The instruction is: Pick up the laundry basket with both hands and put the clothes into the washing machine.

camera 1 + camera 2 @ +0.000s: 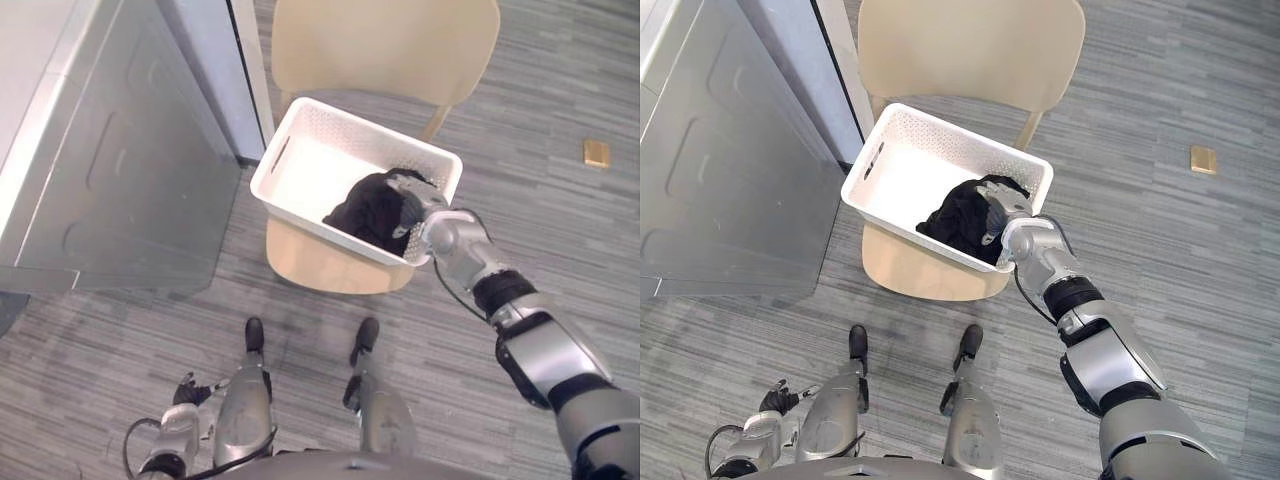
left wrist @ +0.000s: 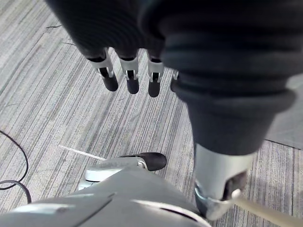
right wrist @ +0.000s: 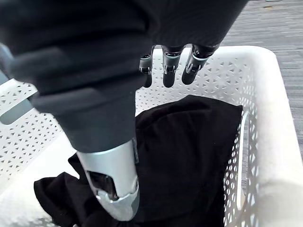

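Right hand (image 1: 1006, 216) over clothes (image 1: 955, 222), basket (image 1: 925, 168) lengthwise far-left to near-right

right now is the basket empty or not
Not empty: black clothes lie bunched at one end of the white basket, under the right hand; the rest is bare.

The right hand (image 3: 169, 66) is seen from close behind its dark ribbed cover, held over a white laundry basket (image 3: 277, 142). Its dark-tipped fingers (image 3: 191, 66) are loosely extended and hang above a crumpled black garment (image 3: 189, 151) without touching it, and nothing is gripped. The silver thumb (image 3: 111, 182) is set apart from them, in front of the cloth (contact there cannot be judged). The garment is heaped against the basket's perforated wall, beside a handle slot (image 3: 240, 142). Grey striped flooring (image 3: 279, 28) is visible beyond the rim.
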You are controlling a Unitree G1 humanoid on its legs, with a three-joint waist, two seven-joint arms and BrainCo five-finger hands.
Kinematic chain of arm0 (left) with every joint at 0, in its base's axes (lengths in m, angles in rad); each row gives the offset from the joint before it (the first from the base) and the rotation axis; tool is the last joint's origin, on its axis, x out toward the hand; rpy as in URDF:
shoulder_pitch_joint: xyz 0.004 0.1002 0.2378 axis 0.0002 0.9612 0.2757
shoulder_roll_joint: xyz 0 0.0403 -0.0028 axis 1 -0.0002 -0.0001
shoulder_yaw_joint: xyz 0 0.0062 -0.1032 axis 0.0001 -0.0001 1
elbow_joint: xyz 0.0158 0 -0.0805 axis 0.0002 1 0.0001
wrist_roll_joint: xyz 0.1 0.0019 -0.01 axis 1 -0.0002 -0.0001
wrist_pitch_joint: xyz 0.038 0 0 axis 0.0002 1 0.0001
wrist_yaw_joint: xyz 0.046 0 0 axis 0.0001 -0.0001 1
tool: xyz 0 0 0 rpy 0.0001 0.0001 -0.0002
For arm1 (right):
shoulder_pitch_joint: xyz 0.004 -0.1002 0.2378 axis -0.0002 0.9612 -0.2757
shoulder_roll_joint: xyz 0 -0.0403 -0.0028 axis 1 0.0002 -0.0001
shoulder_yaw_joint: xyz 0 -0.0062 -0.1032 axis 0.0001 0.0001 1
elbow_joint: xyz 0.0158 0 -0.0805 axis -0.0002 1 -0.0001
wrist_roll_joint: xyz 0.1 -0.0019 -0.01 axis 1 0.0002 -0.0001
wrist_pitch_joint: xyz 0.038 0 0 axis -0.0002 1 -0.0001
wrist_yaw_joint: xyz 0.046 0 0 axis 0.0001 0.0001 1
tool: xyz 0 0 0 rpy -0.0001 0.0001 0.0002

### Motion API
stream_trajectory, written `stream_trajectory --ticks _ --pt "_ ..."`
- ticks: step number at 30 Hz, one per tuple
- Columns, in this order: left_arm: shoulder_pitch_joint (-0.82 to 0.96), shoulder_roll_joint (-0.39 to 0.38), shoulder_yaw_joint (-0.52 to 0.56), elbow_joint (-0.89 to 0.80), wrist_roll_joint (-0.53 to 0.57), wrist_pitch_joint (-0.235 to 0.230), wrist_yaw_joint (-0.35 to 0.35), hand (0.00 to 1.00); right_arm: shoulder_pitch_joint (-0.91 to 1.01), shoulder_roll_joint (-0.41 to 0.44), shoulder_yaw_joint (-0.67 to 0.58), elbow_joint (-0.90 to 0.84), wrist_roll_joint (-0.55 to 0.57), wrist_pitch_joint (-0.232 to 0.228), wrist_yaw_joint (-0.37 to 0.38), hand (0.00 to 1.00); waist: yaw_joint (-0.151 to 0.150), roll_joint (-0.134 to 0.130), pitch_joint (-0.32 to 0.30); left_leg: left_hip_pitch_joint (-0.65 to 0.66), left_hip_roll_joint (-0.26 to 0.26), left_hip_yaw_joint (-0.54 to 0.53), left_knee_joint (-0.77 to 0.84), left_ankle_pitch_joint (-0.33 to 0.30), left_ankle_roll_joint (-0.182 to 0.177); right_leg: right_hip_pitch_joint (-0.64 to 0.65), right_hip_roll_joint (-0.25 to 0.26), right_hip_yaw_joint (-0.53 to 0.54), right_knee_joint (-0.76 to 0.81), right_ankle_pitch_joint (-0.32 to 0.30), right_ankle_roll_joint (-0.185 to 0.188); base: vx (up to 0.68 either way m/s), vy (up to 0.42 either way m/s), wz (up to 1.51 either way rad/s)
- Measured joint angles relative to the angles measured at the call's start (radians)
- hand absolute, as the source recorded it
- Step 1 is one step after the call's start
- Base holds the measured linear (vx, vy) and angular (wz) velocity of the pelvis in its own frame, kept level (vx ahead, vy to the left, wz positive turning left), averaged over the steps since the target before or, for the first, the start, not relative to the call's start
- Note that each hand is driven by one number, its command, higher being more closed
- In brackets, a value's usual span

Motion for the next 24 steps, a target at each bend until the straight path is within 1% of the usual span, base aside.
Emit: stream_trajectory --ticks 1,3,5,9,13,14,18,20,21,24 --pt "-0.003 0.000 -0.007 -0.005 -0.008 0.000 0.000 0.00 -0.010 -0.006 0.000 0.010 0.000 0.007 0.000 0.00 0.000 0.007 0.011 -0.004 0.000 0.000 0.000 0.000 0.000 -0.004 0.000 0.000 0.000 0.001 -0.001 0.00 0.000 0.00" --pt "-0.007 -0.002 -0.009 -0.006 -0.020 -0.001 0.000 0.00 -0.027 -0.009 0.000 0.043 -0.006 0.010 0.000 0.00 0.001 0.012 0.016 -0.022 0.000 -0.001 0.001 0.001 0.000 -0.023 0.000 0.001 0.000 0.003 -0.004 0.00 0.000 0.00" --pt "-0.010 -0.002 -0.014 -0.008 -0.028 -0.002 0.000 0.00 -0.048 -0.009 0.000 0.077 -0.031 0.015 0.000 0.00 0.000 0.020 0.023 -0.038 -0.001 -0.002 0.005 0.001 0.000 -0.038 0.000 0.002 0.000 0.007 -0.007 0.03 0.011 -0.02" --pt "-0.030 -0.001 -0.048 -0.012 -0.048 -0.002 0.000 0.00 -0.110 -0.016 0.003 0.149 -0.042 0.016 0.000 0.00 0.001 0.043 0.055 -0.051 -0.001 -0.011 0.010 0.001 0.000 -0.044 -0.001 -0.001 0.000 0.009 -0.006 0.02 0.006 0.02" --pt "-0.030 0.005 -0.067 -0.041 -0.058 -0.002 0.001 0.00 -0.161 -0.028 0.004 0.177 -0.051 0.019 -0.005 0.00 0.003 0.048 0.057 -0.093 -0.001 -0.023 0.020 0.003 0.000 -0.078 -0.001 -0.005 0.000 0.014 -0.006 0.02 0.010 0.05" --pt "-0.036 0.002 -0.076 -0.046 -0.058 -0.003 0.001 0.00 -0.177 -0.033 0.004 0.201 -0.073 0.024 -0.012 0.00 0.005 0.060 0.066 -0.103 -0.001 -0.030 0.027 0.003 0.000 -0.079 -0.001 -0.012 0.000 0.014 -0.007 0.01 0.017 0.08" --pt "-0.047 0.000 -0.090 -0.049 -0.060 -0.006 0.010 0.00 -0.209 -0.035 0.014 0.218 -0.078 0.030 -0.030 0.00 0.009 0.075 0.075 -0.130 -0.001 -0.037 0.035 0.005 0.000 -0.098 -0.001 -0.016 0.000 0.018 -0.007 0.00 0.011 0.05" --pt "-0.049 0.000 -0.094 -0.056 -0.068 -0.006 0.015 0.00 -0.231 -0.036 0.014 0.235 -0.078 0.033 -0.031 0.00 0.009 0.077 0.079 -0.143 -0.001 -0.039 0.034 0.010 0.001 -0.110 -0.001 -0.018 0.000 0.021 -0.008 0.00 0.004 0.03" --pt "-0.050 0.000 -0.099 -0.065 -0.077 -0.006 0.018 0.00 -0.238 -0.040 0.014 0.236 -0.078 0.037 -0.033 0.00 0.009 0.083 0.087 -0.147 -0.001 -0.045 0.035 0.013 0.000 -0.110 -0.001 -0.023 0.000 0.021 -0.008 0.01 0.010 0.09" --pt "-0.051 -0.001 -0.108 -0.073 -0.093 -0.006 0.022 0.00 -0.239 -0.041 0.014 0.243 -0.078 0.042 -0.044 0.00 0.019 0.086 0.089 -0.152 -0.001 -0.049 0.034 0.014 0.000 -0.113 -0.001 -0.025 0.000 0.021 -0.008 0.01 0.007 0.04"
